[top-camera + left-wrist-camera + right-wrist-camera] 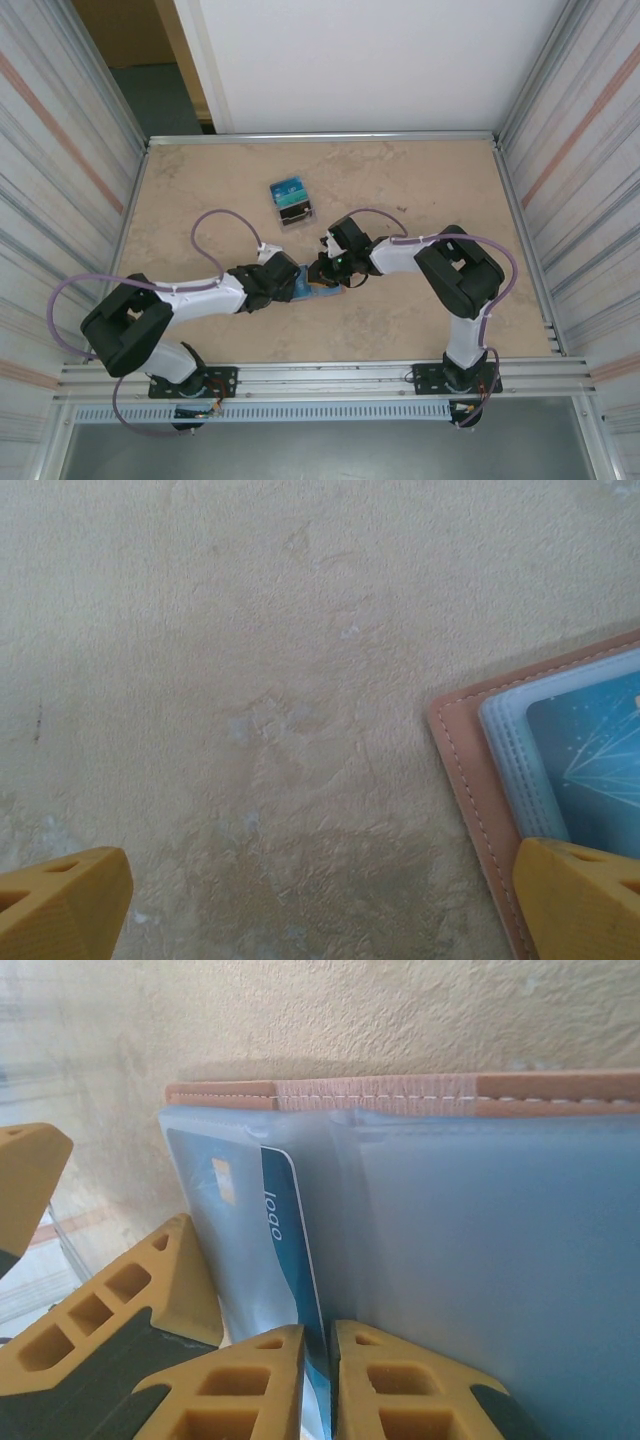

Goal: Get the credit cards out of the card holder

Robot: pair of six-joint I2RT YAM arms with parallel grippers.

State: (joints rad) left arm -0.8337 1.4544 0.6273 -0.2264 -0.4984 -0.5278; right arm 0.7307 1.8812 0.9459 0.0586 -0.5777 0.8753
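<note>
My right end effector (318, 1380) pinches the credit card (285, 1230) printed "logo"
The card sits in the clear sleeve (480, 1260) of the card holder (420, 1095); my left end effector (320, 905) stands wide over the holder's corner.

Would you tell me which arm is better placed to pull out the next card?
Right: the right fingers pinch a blue credit card in the card holder; the left fingers stand wide open.

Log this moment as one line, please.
right tool shut on credit card | left tool open at card holder edge
</note>
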